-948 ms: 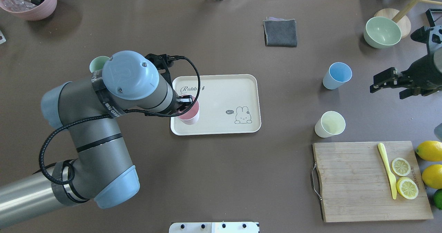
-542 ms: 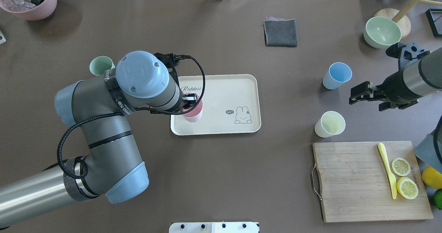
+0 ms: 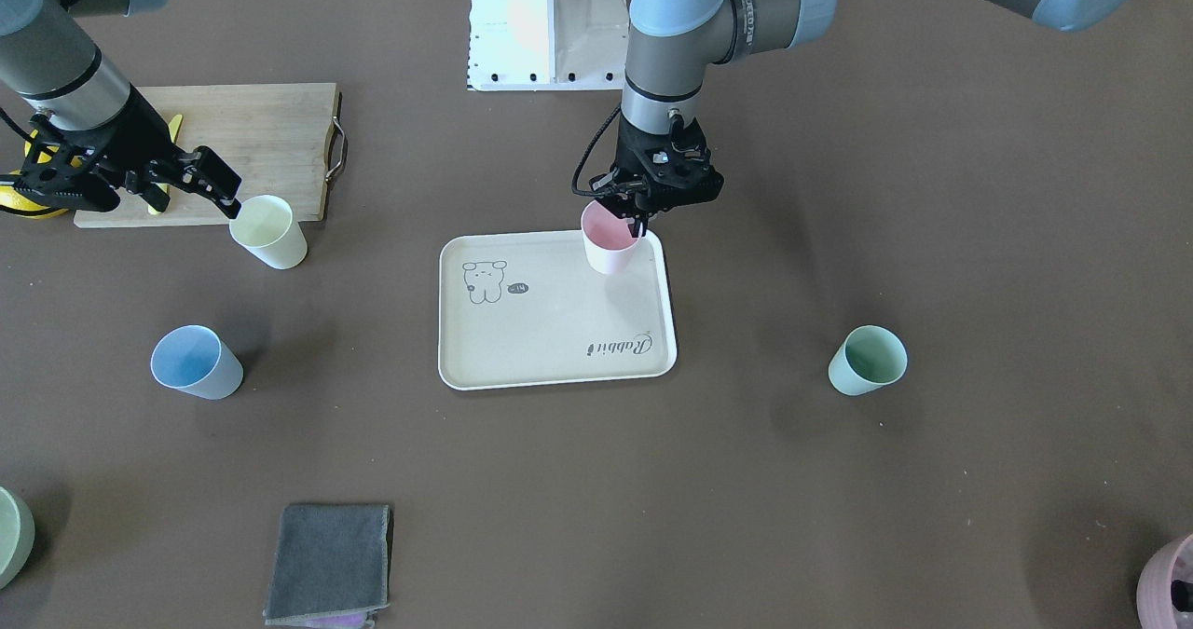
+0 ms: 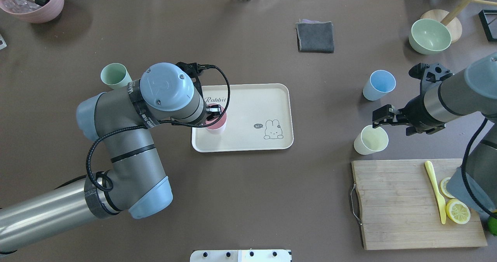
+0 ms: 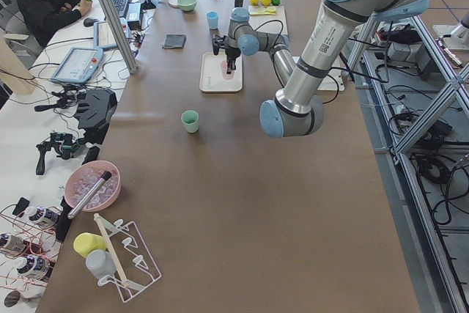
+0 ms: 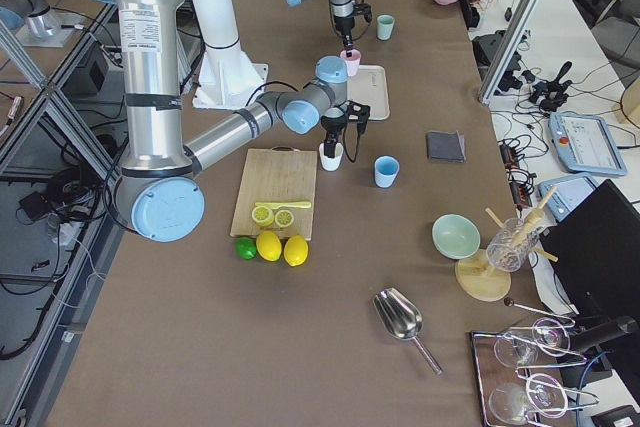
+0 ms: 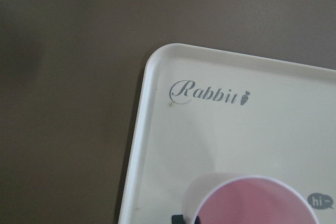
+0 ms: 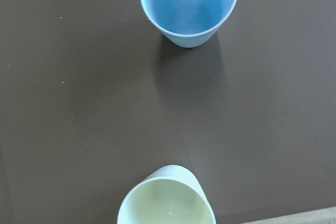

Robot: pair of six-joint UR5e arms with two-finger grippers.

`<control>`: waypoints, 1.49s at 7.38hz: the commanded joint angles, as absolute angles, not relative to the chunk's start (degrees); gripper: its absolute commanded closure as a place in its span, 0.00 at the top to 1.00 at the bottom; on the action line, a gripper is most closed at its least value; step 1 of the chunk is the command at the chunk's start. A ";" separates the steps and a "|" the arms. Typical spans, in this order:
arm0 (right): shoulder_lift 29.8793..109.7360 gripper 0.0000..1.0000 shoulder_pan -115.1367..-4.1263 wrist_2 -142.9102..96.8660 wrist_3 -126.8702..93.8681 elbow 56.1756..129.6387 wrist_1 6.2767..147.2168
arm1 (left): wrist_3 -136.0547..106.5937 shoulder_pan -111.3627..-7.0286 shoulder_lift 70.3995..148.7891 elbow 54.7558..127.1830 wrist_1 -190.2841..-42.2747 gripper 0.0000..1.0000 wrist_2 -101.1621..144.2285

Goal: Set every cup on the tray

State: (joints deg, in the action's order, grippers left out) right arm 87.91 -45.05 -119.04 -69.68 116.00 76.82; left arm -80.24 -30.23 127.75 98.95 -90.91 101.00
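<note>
My left fingers point(image 4: 212, 111) pinched the rim of the pink cup point(image 4: 218, 124) upright just above the tray point(image 4: 244, 110); my right fingers point(image 4: 382, 115) hung spread just beside the yellow cup point(image 4: 371, 139)

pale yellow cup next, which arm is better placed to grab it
Right. The right gripper, open, hovers at the rim of the pale yellow cup, while the left gripper is clamped on the pink cup at the tray, far across the table.
</note>
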 commanded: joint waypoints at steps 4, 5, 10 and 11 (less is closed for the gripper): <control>87.54 1.00 -42.19 -115.85 -71.19 114.10 76.90 | -79.01 -30.50 127.53 98.44 -91.14 0.00 100.99; 87.10 1.00 -41.93 -115.06 -70.93 112.25 76.82 | -79.01 -30.50 127.62 98.44 -91.14 0.00 100.99; 87.98 1.00 -41.04 -114.08 -70.84 111.44 76.82 | -78.49 -30.32 127.70 97.13 -91.49 0.00 100.99; 88.24 1.00 -41.04 -114.17 -70.84 111.45 76.82 | -78.40 -30.15 127.71 96.42 -92.45 0.00 100.99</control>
